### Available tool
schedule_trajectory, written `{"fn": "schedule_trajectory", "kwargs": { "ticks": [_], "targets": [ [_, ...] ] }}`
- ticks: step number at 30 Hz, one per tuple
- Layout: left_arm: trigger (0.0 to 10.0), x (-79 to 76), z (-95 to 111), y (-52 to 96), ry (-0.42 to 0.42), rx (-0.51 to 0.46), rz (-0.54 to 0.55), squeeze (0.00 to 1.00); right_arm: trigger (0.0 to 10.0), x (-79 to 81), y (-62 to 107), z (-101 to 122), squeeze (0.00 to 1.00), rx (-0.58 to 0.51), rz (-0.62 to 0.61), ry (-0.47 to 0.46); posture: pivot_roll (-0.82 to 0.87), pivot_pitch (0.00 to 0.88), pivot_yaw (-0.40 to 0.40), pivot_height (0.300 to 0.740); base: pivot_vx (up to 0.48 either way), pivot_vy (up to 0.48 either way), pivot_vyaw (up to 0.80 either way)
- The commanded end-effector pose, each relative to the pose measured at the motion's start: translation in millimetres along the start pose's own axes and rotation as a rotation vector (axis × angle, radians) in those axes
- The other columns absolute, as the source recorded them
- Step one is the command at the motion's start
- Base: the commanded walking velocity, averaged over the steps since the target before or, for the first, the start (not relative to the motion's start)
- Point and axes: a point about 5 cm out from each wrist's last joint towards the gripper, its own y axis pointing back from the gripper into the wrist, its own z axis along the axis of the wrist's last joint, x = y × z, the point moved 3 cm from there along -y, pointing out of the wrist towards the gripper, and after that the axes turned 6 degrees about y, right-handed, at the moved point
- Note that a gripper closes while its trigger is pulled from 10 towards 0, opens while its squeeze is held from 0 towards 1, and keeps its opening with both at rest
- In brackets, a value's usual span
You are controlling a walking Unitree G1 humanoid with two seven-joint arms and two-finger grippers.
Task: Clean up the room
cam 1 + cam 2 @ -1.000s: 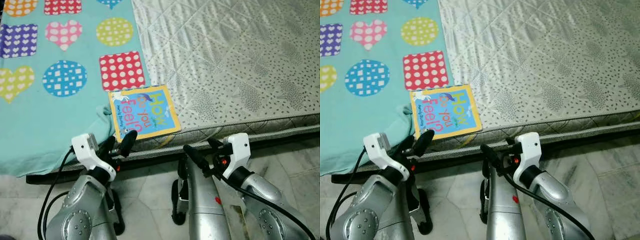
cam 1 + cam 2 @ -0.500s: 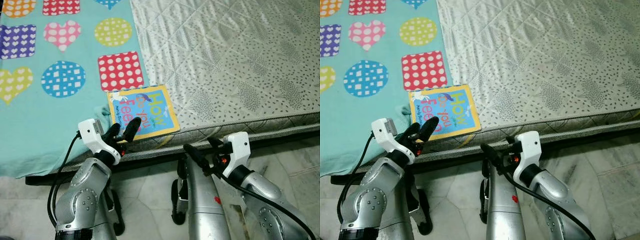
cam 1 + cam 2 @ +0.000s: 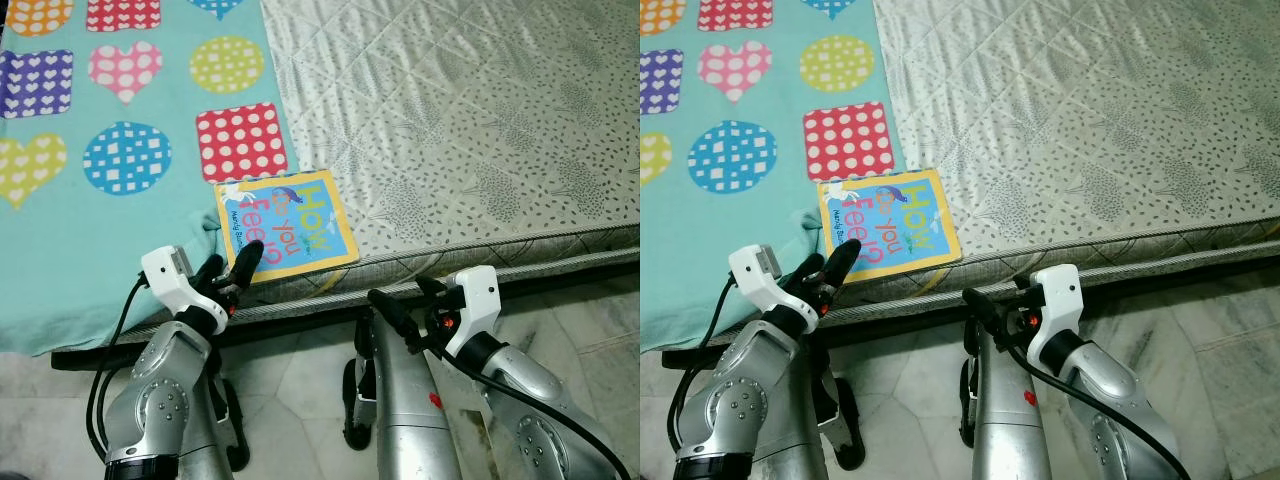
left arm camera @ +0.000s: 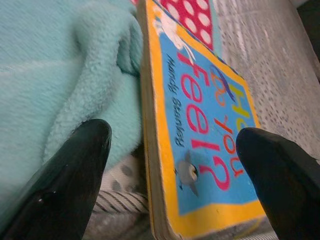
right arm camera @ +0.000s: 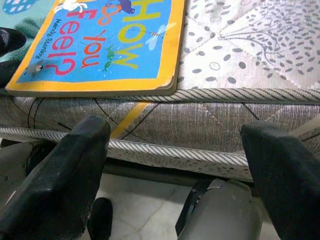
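Note:
A picture book titled "How do you feel?" [image 3: 287, 225], blue with a yellow border, lies flat at the near edge of the bed. Its left side rests against a teal blanket [image 3: 120, 200] patterned with hearts and dotted circles. My left gripper [image 3: 230, 268] is open at the book's near left corner. In the left wrist view one finger is over the blanket fold [image 4: 75, 75] and the other is over the book cover [image 4: 200, 115]. My right gripper [image 3: 405, 300] is open, low in front of the mattress side, below and right of the book [image 5: 105, 45].
The grey patterned mattress [image 3: 470, 120] covers the right and far side. Its striped piped edge [image 5: 210, 160] and a dark bed frame run across in front of me. Pale marble floor [image 3: 300, 380] lies below, between my arms.
My left gripper pushed forward to the book's near corner, then slid slightly left and back. The right arm has stayed still.

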Motion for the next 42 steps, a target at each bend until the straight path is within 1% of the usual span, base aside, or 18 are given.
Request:
{"fn": "schedule_trajectory", "kwargs": {
  "ticks": [1,5,7,9,12,13,16,17,20,23,28,30,32,34,35,36,38,42],
  "targets": [
    [10.0,13.6,-1.6,3.4,0.000,0.003,0.053,0.00,10.0,-3.3,5.7,-7.7,0.00,0.025,-0.018,-0.006,-0.20,0.381,-0.059,0.546,0.000,0.000,0.00],
    [10.0,18.9,0.6,-0.2,-0.003,0.006,0.058,0.00,10.0,-3.8,6.0,-7.9,0.00,0.026,-0.022,-0.006,-0.20,0.379,-0.057,0.546,0.000,0.000,0.00],
    [10.0,20.4,1.2,-5.5,0.005,0.016,0.049,0.00,10.0,-3.9,5.9,-7.5,0.00,0.024,-0.025,-0.005,-0.21,0.377,-0.058,0.546,0.000,0.000,0.00],
    [10.0,20.9,1.7,-15.0,0.022,0.026,0.040,0.00,10.0,-4.7,5.5,-6.0,0.00,0.019,-0.030,-0.001,-0.21,0.375,-0.058,0.546,0.000,0.000,0.00],
    [10.0,20.5,0.7,-20.4,0.025,0.033,0.036,0.00,10.0,-5.5,5.1,-4.8,0.00,0.016,-0.033,0.004,-0.21,0.373,-0.060,0.546,0.000,0.000,0.00],
    [10.0,15.0,-2.5,-25.6,0.039,0.049,0.012,0.00,10.0,-6.9,4.5,-3.4,0.00,0.012,-0.037,0.007,-0.21,0.372,-0.059,0.546,0.000,0.000,0.00],
    [10.0,9.3,-8.0,-29.1,0.042,0.075,-0.010,0.00,10.0,-8.0,4.5,-3.1,0.00,0.011,-0.041,0.010,-0.21,0.372,-0.059,0.546,0.000,0.000,0.00],
    [10.0,4.0,-13.1,-30.1,0.052,0.095,-0.035,0.00,10.0,-8.4,4.6,-3.2,0.00,0.012,-0.043,0.011,-0.21,0.372,-0.059,0.546,0.000,0.000,0.00],
    [10.0,-11.3,-25.7,-27.7,0.072,0.146,-0.103,0.00,10.0,-8.6,5.2,-4.2,0.00,0.014,-0.046,0.013,-0.22,0.370,-0.056,0.546,0.000,0.000,0.00],
    [10.0,-17.5,-30.4,-25.7,0.079,0.165,-0.129,0.00,10.0,-8.4,5.4,-4.5,0.00,0.014,-0.047,0.012,-0.22,0.370,-0.056,0.546,0.000,0.000,0.00],
    [10.0,-31.9,-43.9,-16.2,0.095,0.224,-0.191,0.00,10.0,-8.6,5.0,-4.4,0.00,0.014,-0.048,0.013,-0.21,0.372,-0.054,0.546,0.000,0.000,0.00],
    [10.0,-33.7,-49.4,-12.3,0.101,0.245,-0.198,0.00,10.0,-9.1,4.8,-4.5,0.00,0.014,-0.049,0.012,-0.21,0.372,-0.055,0.546,0.000,0.000,0.00],
    [10.0,-31.5,-52.3,-10.8,0.105,0.252,-0.191,0.00,10.0,-9.4,4.4,-4.8,0.00,0.014,-0.049,0.013,-0.21,0.373,-0.056,0.546,0.000,0.000,0.00],
    [10.0,-30.3,-54.0,-9.7,0.131,0.260,-0.202,0.00,10.0,-9.4,3.9,-4.8,0.00,0.014,-0.049,0.013,-0.21,0.374,-0.057,0.546,0.000,0.000,0.00],
    [2.8,-27.7,-53.2,-9.7,0.166,0.252,-0.199,0.00,10.0,-9.5,3.8,-4.6,0.00,0.014,-0.050,0.013,-0.21,0.373,-0.057,0.546,0.000,0.000,0.00],
    [0.0,-26.9,-52.3,-10.0,0.176,0.246,-0.201,0.00,10.0,-9.5,3.8,-4.5,0.00,0.014,-0.051,0.014,-0.21,0.373,-0.057,0.546,0.000,0.000,0.00],
    [0.0,-20.8,-48.9,-11.5,0.196,0.222,-0.192,0.00,10.0,-10.1,4.2,-4.3,0.00,0.013,-0.056,0.015,-0.22,0.372,-0.055,0.546,0.000,0.000,0.00],
    [0.0,-16.7,-42.8,-14.3,0.217,0.185,-0.199,0.00,10.0,-11.5,5.2,-4.1,0.00,0.011,-0.065,0.018,-0.22,0.372,-0.052,0.546,0.000,0.000,0.00]
  ]
}}
